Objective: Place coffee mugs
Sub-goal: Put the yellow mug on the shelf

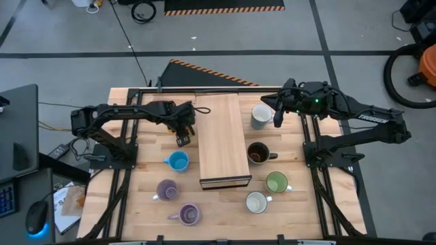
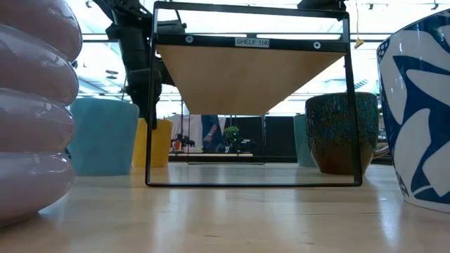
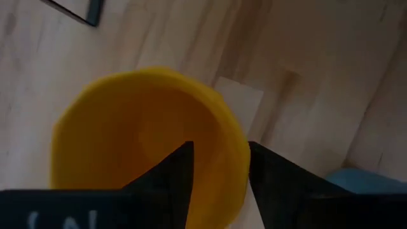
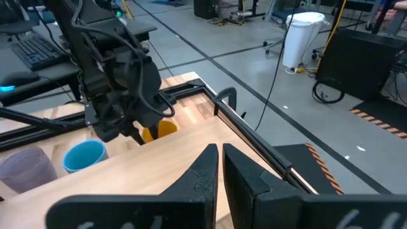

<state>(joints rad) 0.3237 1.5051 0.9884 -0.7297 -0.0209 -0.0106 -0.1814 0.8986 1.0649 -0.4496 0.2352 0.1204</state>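
Observation:
The orange mug (image 3: 127, 127) stands upright on the table, left of the long wooden board (image 1: 221, 139), directly under my left gripper (image 3: 219, 175). That gripper points steeply down, open, its fingers astride the mug's wall. In the low view the mug (image 2: 162, 140) shows behind the dark fingers. My right gripper (image 4: 220, 166) is shut on nothing, raised over the far right of the table next to the grey-white mug (image 1: 261, 116). The light blue mug (image 1: 177, 161) and two purple mugs (image 1: 167, 190) (image 1: 189, 214) stand on the near left. My left gripper comes from above with one finger (image 3: 172, 175) inside the orange mug and the other (image 3: 273, 184) outside it, the mug's wall (image 3: 232, 165) between them. Whether either finger touches the wall, I cannot tell. The mug stands on its base on the table.
The board is the top of a black-framed shelf (image 2: 253, 42) raised over the table's middle. Right of it stand the dark brown mug (image 1: 257, 154), green mug (image 1: 276, 182) and white mug (image 1: 256, 202). Bare tabletop lies at the far left corner.

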